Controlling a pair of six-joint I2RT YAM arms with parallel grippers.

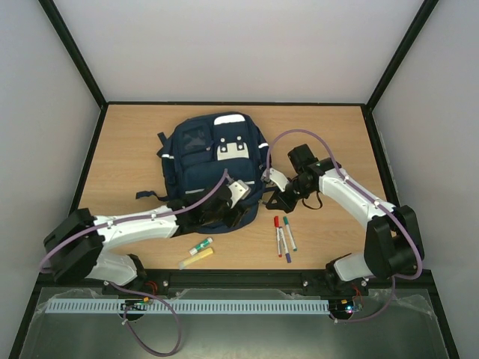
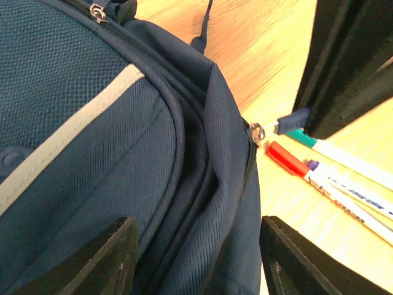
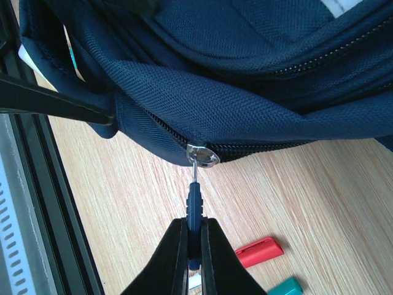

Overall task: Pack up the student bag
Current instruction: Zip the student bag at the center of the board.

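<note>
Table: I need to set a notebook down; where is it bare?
Bare: left of the student bag to the table edge, and the far right corner past the right arm. Crowded: before the bag, with markers and pens.

One backpack (image 1: pixel 198 161), three markers (image 1: pixel 279 239), two pens (image 1: pixel 196 259)

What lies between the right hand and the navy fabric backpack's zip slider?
Right wrist view: a slim blue zip pull, pinched by the right hand, reaching the navy backpack's metal slider.
</note>
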